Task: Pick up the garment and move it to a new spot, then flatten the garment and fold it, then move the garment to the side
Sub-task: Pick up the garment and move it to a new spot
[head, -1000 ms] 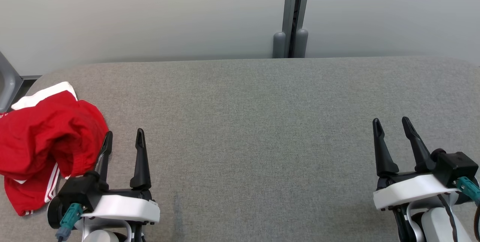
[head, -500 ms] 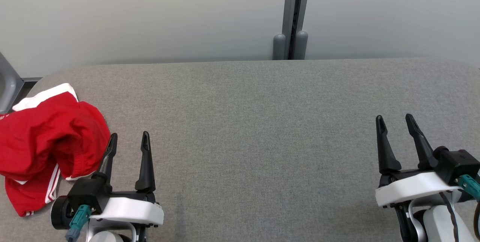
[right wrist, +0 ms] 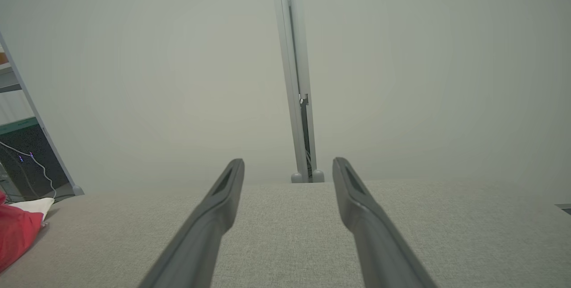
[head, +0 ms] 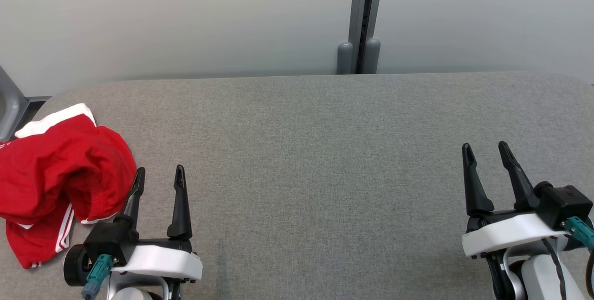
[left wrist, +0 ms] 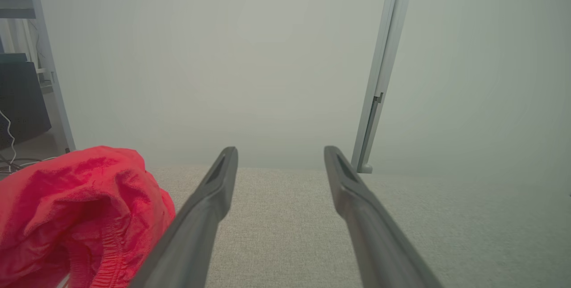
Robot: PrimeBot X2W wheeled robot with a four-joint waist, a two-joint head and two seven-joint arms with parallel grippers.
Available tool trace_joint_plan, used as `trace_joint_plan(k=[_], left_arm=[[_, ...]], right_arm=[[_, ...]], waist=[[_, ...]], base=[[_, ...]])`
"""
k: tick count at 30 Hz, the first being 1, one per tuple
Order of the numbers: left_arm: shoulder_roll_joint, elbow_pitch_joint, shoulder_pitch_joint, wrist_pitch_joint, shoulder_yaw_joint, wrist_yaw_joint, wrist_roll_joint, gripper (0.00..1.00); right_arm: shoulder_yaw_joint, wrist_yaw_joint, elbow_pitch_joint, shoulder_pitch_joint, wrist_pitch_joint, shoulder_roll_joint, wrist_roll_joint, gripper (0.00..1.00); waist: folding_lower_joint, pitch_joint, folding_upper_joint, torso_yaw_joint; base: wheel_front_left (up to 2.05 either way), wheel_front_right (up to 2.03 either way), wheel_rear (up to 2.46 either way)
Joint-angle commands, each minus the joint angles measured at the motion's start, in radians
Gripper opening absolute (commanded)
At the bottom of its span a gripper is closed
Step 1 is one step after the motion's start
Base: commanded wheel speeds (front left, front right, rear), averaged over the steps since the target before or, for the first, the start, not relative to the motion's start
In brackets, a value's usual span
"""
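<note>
near the front edge, left hand (head: 160, 170) and right hand (head: 484, 146) both gape wide, holding nothing, over the grey surface (head: 301, 151); the crumpled red garment (head: 55, 165) lies at its left end, just beside the left hand; beyond, a pale wall (head: 185, 16) with a grey post (head: 364, 12)

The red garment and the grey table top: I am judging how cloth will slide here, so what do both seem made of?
The red garment looks like thin, soft textile, matte, perhaps a sports fabric: it lies in loose creases, with a gathered hem and white stripes. The table top seems covered in grey woven cloth or felt, matte: a fine grain shows up close.
</note>
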Motion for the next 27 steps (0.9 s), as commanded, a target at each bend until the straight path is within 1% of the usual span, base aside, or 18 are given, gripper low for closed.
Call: trace_joint_plan(k=[1, 27], left_arm=[[0.004, 0.002, -0.004, -0.002, 0.001, 0.002, -0.005, 1.0], [0.004, 0.009, -0.009, -0.002, -0.003, -0.001, -0.008, 1.0]], right_arm=[[0.001, 0.002, -0.001, 0.001, -0.009, -0.004, 0.004, 1.0], [0.005, 0.002, 0.012, 0.0, -0.009, -0.004, 0.012, 1.0]], waist=[[0.0, 0.0, 0.0, 0.001], [0.0, -0.004, 0.0, 0.009]], base=[[0.0, 0.0, 0.0], [0.0, 0.0, 0.0]])
